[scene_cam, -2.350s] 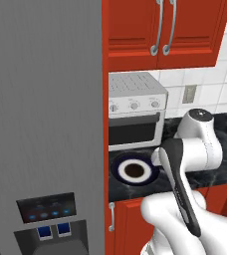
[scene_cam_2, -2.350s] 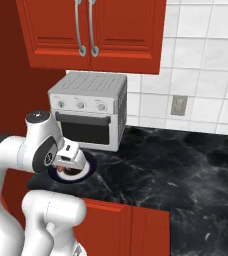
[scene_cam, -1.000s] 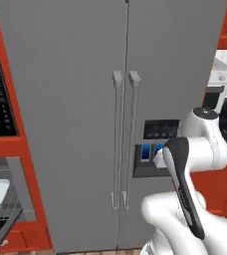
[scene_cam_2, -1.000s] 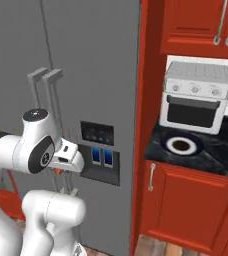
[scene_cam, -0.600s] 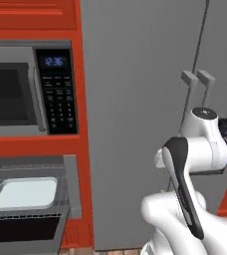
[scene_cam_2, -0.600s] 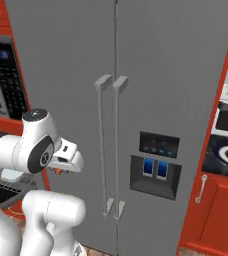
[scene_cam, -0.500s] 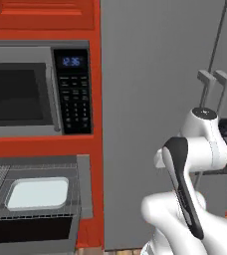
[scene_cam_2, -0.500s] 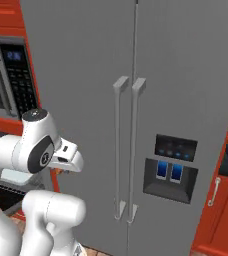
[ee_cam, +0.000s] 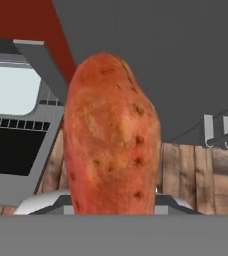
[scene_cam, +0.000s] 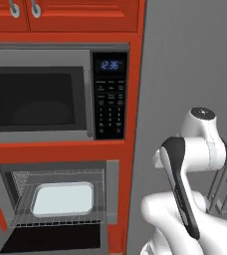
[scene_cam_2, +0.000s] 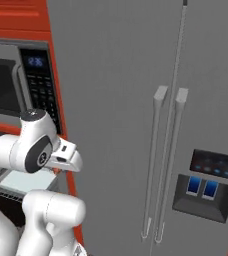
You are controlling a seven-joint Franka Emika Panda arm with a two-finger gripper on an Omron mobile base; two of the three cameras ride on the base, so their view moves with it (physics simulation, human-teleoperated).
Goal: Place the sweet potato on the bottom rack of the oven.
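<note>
We see the end effector [scene_cam_2: 61, 165] grasping the sweet potato [ee_cam: 111, 140] (frame centre). The oven [scene_cam: 56, 201] sits lower left, open.

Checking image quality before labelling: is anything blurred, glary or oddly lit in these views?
Hand view: the sweet potato looms large and soft-edged, evenly lit, no glare. Left base view: flat light, the microwave door dull, the tray in the oven pale but not blown out. Right base view: the fridge plain grey, slightly soft.
</note>
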